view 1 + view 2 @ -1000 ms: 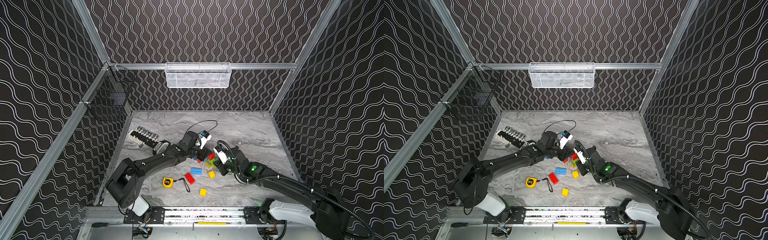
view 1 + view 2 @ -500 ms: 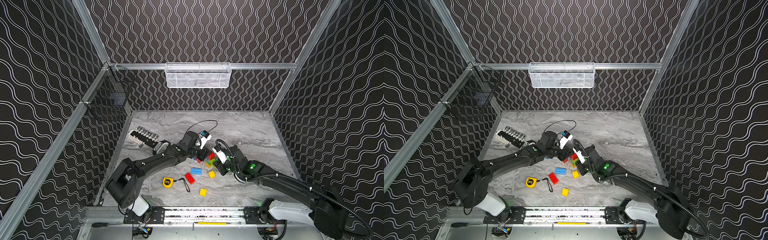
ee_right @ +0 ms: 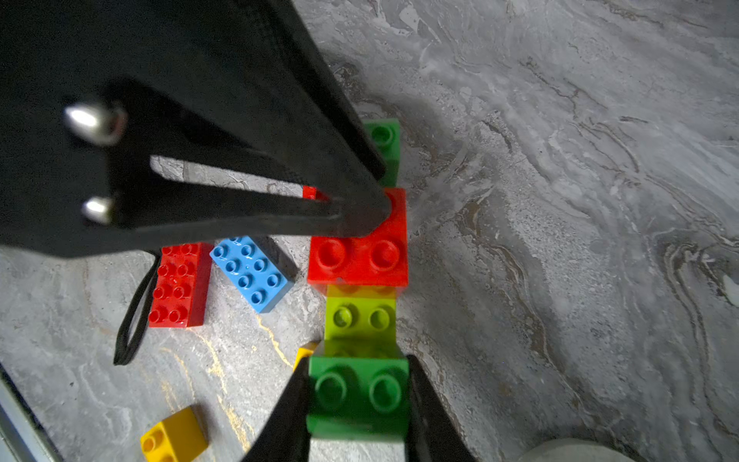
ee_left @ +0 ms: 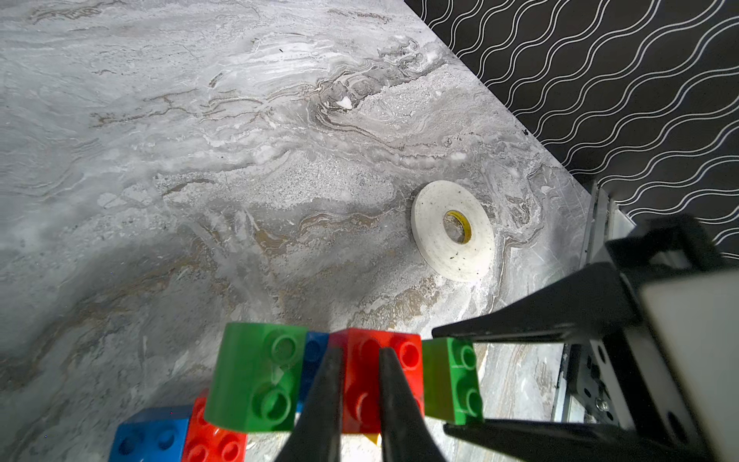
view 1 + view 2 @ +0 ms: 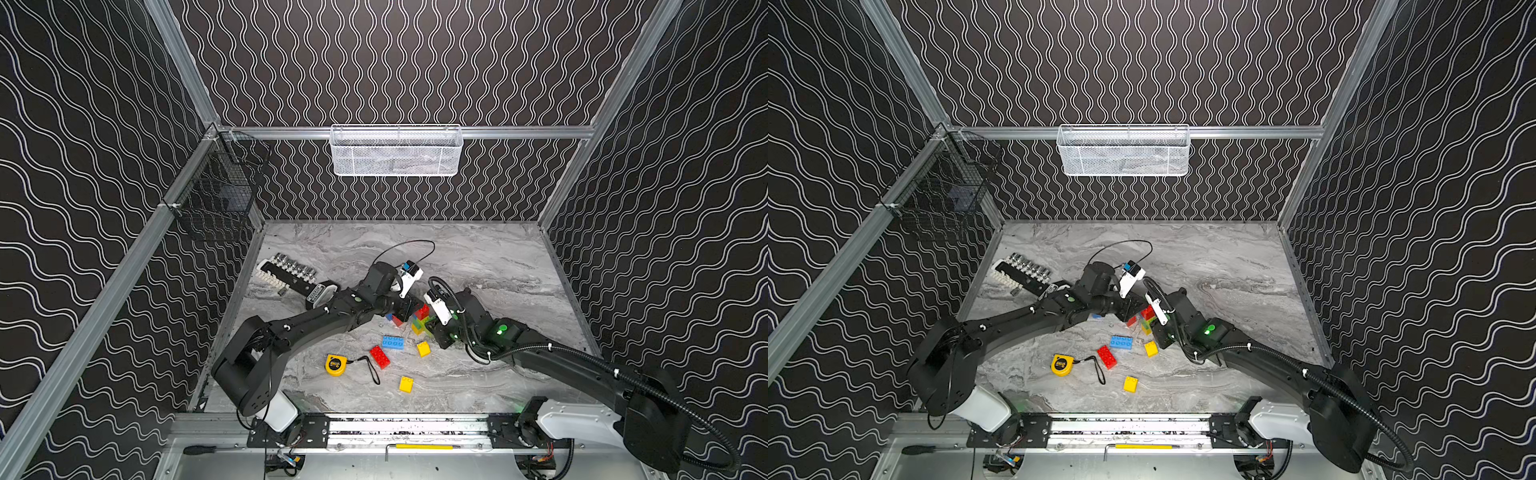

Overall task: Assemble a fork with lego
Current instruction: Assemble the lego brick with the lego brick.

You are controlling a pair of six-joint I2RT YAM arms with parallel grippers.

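Observation:
A row of joined lego is held in the air above mid-table: a green brick (image 3: pixel 358 394), a lime brick (image 3: pixel 360 318), a red brick (image 3: pixel 360 256) and a further green brick (image 3: pixel 386 138). My right gripper (image 3: pixel 358 372) is shut on the near green brick, one finger on each side. My left gripper (image 4: pixel 360 354) is shut, its tips resting on top of the red brick (image 4: pixel 380 360). In both top views the two grippers, left (image 5: pixel 409 309) and right (image 5: pixel 434 328), meet over this cluster (image 5: pixel 1148 318). Blue and red bricks (image 4: pixel 180 438) lie beside it.
Loose bricks lie toward the front: blue oblong (image 5: pixel 392 342), red oblong (image 5: pixel 380 356), two yellow ones (image 5: pixel 423 348) (image 5: pixel 406 384). A yellow tape measure (image 5: pixel 335 365) with a strap is front left. A socket rack (image 5: pixel 286 272) sits back left, a white tape roll (image 4: pixel 452 230) near the right wall.
Both grips hold as before. The right arm's wrist has crept slightly toward the back; the left arm has not visibly moved.

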